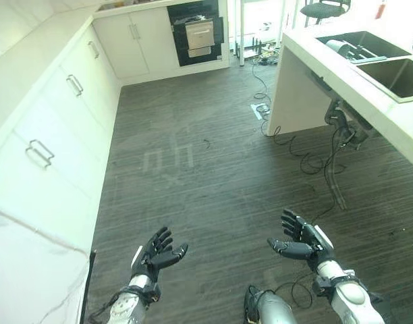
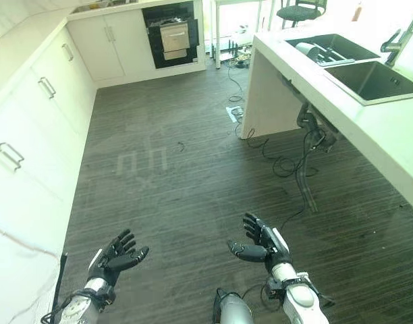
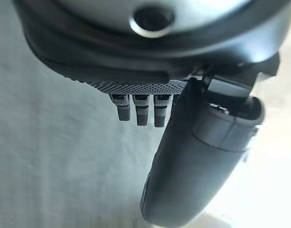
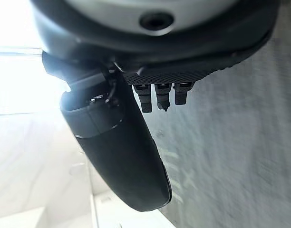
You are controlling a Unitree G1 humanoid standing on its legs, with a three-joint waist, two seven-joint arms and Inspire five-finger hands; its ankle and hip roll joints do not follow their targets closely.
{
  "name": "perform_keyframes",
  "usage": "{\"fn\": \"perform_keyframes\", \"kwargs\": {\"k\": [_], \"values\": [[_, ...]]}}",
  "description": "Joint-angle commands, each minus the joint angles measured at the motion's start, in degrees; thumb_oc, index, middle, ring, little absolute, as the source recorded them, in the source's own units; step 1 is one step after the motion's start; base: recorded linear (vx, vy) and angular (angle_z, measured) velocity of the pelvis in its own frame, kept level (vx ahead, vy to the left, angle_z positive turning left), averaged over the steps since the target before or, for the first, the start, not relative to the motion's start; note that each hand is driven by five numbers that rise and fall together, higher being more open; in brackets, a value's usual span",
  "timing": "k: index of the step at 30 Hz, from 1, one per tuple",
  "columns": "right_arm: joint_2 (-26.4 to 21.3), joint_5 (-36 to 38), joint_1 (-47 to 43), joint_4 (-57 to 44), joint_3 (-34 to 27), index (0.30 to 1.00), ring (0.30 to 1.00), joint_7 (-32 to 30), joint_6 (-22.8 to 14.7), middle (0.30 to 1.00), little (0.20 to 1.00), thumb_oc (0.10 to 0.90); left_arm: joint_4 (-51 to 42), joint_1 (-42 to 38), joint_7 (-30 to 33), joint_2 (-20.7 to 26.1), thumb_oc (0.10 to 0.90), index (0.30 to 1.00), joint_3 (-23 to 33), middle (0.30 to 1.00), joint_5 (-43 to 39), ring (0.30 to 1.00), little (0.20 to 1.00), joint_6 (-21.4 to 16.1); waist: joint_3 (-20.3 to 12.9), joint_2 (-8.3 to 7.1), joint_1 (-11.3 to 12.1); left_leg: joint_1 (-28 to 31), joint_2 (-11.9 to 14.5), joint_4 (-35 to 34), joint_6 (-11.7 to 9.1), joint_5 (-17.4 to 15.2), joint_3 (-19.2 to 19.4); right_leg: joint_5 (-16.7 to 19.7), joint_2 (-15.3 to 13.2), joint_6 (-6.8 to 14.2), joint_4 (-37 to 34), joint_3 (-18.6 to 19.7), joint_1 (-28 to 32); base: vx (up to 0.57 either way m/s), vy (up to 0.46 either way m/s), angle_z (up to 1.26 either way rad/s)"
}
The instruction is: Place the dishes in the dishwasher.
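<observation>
Both hands hang low over the dark floor [image 1: 213, 175], palms turned inward: the left hand [image 1: 158, 254] and right hand [image 1: 302, 241] spread, holding nothing. The dishwasher [image 1: 196, 30] stands far ahead with its door open; a dish [image 2: 308, 48] lies in the sink [image 2: 348, 42] on the right.

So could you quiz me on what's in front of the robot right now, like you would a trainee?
1. True or false: the left hand holds a dish.
2. Where is the dishwasher?
A. at the far end of the room, set among the white cabinets
B. under the sink
C. beside the right hand
3. Fill in: both hands hover over the dark wooden ____, fingers relaxed.

Key
1. False: both hands are empty.
2. A. The sink is in the white counter on the robot's right.
3. floor
</observation>
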Motion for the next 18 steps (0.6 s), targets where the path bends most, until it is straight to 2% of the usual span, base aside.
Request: {"fn": "perform_keyframes", "kwargs": {"k": [1,2,3,5,7,8,9,10,11,12,13,16,17,18], "values": [[-1.40,1.25,-0.67,-7.14,-2.84,0.900,0.900,2.24,-6.01,0.900,0.900,0.800,-3.85,0.43,0.69,4.95,0.800,0.900,0.01,0.900,2.89,0.900,0.900,-6.47,-3.34,-3.26,-0.16,-14.55,-2.62,11.79,4.41,9.51,0.06,6.24,-3.50,9.69,-10.12,2.96,1.75,0.17,-0.101,-0.65],[-2.12,0.96,-0.82,-7.67,-3.03,0.900,0.900,2.78,-6.14,0.900,0.900,0.800,-4.70,0.72,0.96,4.66,0.800,0.900,-0.23,0.900,2.77,0.900,0.900,-7.03,-2.56,-3.38,0.26,-19.11,-2.94,17.55,3.75,10.16,0.02,5.67,-3.23,9.09,-10.12,3.93,3.27,0.15,-0.063,-0.65],[-2.85,1.19,-1.35,-8.49,-3.49,0.900,0.900,2.75,-5.86,0.900,0.900,0.800,-5.75,0.78,0.71,4.56,0.800,0.900,-0.04,0.900,2.46,0.900,0.900,-7.42,-1.53,-3.69,0.89,-24.16,-2.10,19.72,4.34,8.65,0.73,5.09,-2.87,8.75,-10.12,5.10,4.83,0.20,-0.045,-0.55],[-3.23,1.94,-2.47,-9.27,-3.41,0.900,0.900,2.62,-5.65,0.900,0.900,0.800,-7.22,0.92,0.91,4.79,0.800,0.900,0.26,0.900,2.10,0.900,0.900,-8.06,-0.80,-3.92,1.50,-25.43,-0.82,13.58,5.51,7.58,1.52,3.99,-2.40,8.76,-10.12,6.66,6.19,0.21,0.035,-0.54],[-3.24,1.87,-3.71,-9.47,-2.86,0.900,0.900,2.67,-5.94,0.900,0.900,0.800,-8.41,1.20,0.83,5.34,0.800,0.900,0.84,0.900,1.98,0.900,0.900,-8.63,-0.45,-3.67,1.92,-23.33,1.05,-2.31,6.14,8.22,3.39,2.78,-1.27,9.29,-10.12,8.47,7.20,0.22,0.149,-0.91],[-2.95,1.55,-3.99,-9.67,-2.56,0.900,0.900,2.66,-5.95,0.900,0.900,0.800,-8.54,1.41,0.64,5.44,0.800,0.900,1.05,0.900,2.20,0.900,0.900,-9.03,-0.53,-2.85,2.03,-25.35,1.94,-2.81,6.20,6.48,2.55,2.43,-0.10,9.53,-10.12,9.09,7.20,0.25,0.285,-0.94],[-2.56,0.72,-4.10,-10.40,-1.60,0.900,0.900,3.83,-5.45,0.900,0.900,0.800,-9.11,2.08,-0.07,5.63,0.800,0.900,1.54,0.900,2.31,0.900,0.900,-9.23,-0.87,-1.09,2.95,-31.57,3.39,-2.81,5.17,3.74,-3.49,1.59,2.08,9.95,-10.12,10.24,7.79,0.42,0.438,-0.74],[-3.81,0.01,-3.60,-12.07,-1.11,0.900,0.900,6.45,-5.23,0.900,0.900,0.800,-10.09,3.74,-0.56,5.62,0.800,0.900,2.55,0.900,2.97,0.900,0.900,-11.01,-1.15,-0.44,4.16,-36.15,4.62,-2.81,3.19,6.57,-8.35,-0.32,3.69,9.51,-10.12,12.43,9.74,0.55,0.565,-0.91],[-5.69,1.21,-3.66,-12.89,-1.68,0.900,0.900,8.13,-5.05,0.900,0.900,0.800,-10.07,3.17,-0.92,5.86,0.800,0.900,3.13,0.900,2.23,0.900,0.900,-12.35,-1.28,-0.42,4.29,-37.54,5.84,-2.81,3.17,6.22,-8.39,-1.50,2.88,9.89,-10.12,12.84,11.20,0.48,0.495,-0.98],[-6.08,1.34,-3.93,-13.16,-1.79,0.900,0.900,8.94,-4.85,0.900,0.900,0.800,-10.15,2.49,-0.16,6.09,0.800,0.900,3.09,0.900,2.20,0.900,0.900,-12.58,-1.39,-0.33,4.20,-37.55,5.93,-2.81,3.17,5.39,-8.20,-1.67,2.22,10.28,-10.12,12.71,11.94,0.41,0.528,-1.10],[-6.51,1.92,-3.97,-13.81,-2.44,0.900,0.900,9.94,-4.83,0.900,0.900,0.800,-10.28,0.37,0.94,7.45,0.800,0.900,3.07,0.900,2.08,0.900,0.900,-13.11,-1.90,-0.28,3.69,-36.23,6.01,-2.81,4.06,3.72,-7.37,-2.03,0.04,11.65,-10.12,12.07,13.42,0.27,0.371,-0.55],[-5.84,3.03,-3.34,-15.32,-3.79,0.900,0.900,9.90,-4.11,0.900,0.900,0.800,-11.09,-1.37,0.96,8.65,0.800,0.900,3.38,0.900,2.85,0.900,0.900,-13.32,-2.52,-0.68,3.55,-34.67,4.84,-2.81,5.44,2.27,-7.17,-1.73,-2.08,13.09,-10.12,10.99,15.17,0.24,0.304,-0.28],[-5.24,3.19,-3.12,-15.77,-4.20,0.900,0.900,9.66,-4.10,0.900,0.900,0.800,-11.87,-2.02,0.72,9.14,0.800,0.900,3.55,0.900,3.24,0.900,0.900,-13.21,-2.71,-1.02,3.60,-34.27,4.06,-2.81,6.17,1.82,-7.29,-0.60,-2.91,13.66,-10.12,10.31,15.82,0.35,0.404,0.07],[-3.41,2.38,-3.17,-16.36,-4.15,0.900,0.900,8.72,-4.50,0.900,0.900,0.800,-13.24,-3.05,1.05,9.71,0.800,0.900,4.24,0.900,3.12,0.900,0.900,-13.96,-2.99,-1.60,3.76,-33.39,2.09,-2.81,7.94,1.11,-7.78,5.11,-4.47,14.99,-10.12,7.91,16.64,0.30,0.350,0.24]]}}
